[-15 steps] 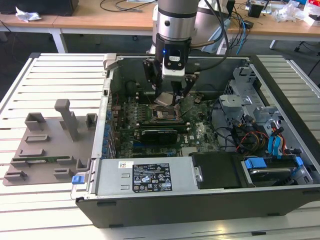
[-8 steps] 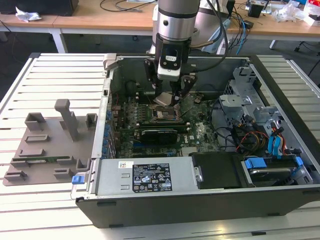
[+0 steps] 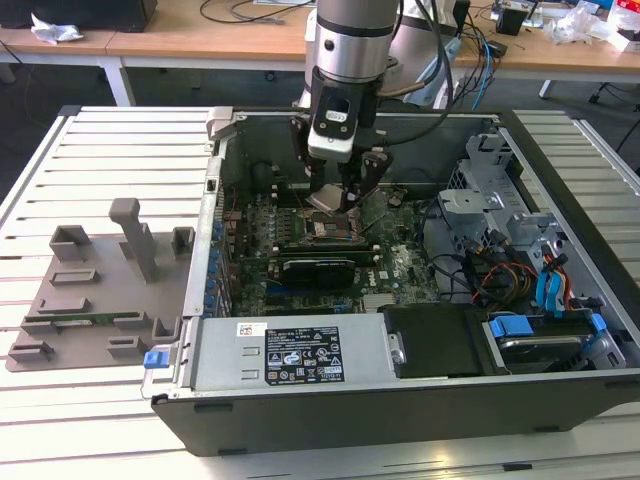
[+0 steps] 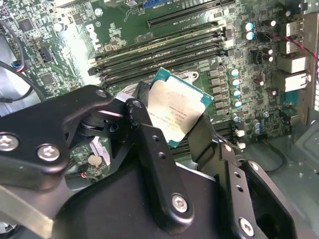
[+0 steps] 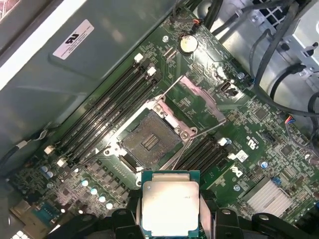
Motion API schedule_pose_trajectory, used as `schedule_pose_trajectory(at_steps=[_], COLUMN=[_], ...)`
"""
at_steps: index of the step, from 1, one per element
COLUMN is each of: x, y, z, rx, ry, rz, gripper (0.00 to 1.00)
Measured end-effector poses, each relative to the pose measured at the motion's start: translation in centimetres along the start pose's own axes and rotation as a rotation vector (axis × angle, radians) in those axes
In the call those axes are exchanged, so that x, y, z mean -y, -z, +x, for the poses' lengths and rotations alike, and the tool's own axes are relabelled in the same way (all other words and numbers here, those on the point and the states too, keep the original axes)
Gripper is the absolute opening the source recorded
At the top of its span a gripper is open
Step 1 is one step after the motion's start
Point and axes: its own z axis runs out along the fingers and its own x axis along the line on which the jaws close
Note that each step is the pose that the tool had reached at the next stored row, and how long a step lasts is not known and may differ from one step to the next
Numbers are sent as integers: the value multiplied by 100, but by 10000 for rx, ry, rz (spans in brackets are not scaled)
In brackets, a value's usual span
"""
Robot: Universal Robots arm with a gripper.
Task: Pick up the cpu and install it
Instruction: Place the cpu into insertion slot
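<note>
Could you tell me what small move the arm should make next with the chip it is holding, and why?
Probably a short sideways shift to centre the cpu over the socket, before any lowering. The gripper is shut on the cpu above the motherboard; in the first wrist view the open socket lies offset from the chip, not beneath it.

Arm (image 3: 352, 35) drops near vertical in the exterior view, its silver wrist section sitting above the black gripper body. Gripper (image 3: 336, 195) points down. Fingers (image 4: 149, 137) are black with bolted linkages, and they are closed from two opposite sides on the edges of the cpu (image 4: 177, 107). The chip is held tilted between the tips. In the first wrist view a fingertip flanks each side of it.
</note>
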Motion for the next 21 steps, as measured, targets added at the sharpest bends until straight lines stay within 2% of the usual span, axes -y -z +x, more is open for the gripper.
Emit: schedule_pose_trajectory(at_steps=[11,21], x=[0,-1], y=[-3,-5], z=[0,0], rx=[-84,-136], ry=[-1133,-1834], rz=[26,43], gripper=[55,55])
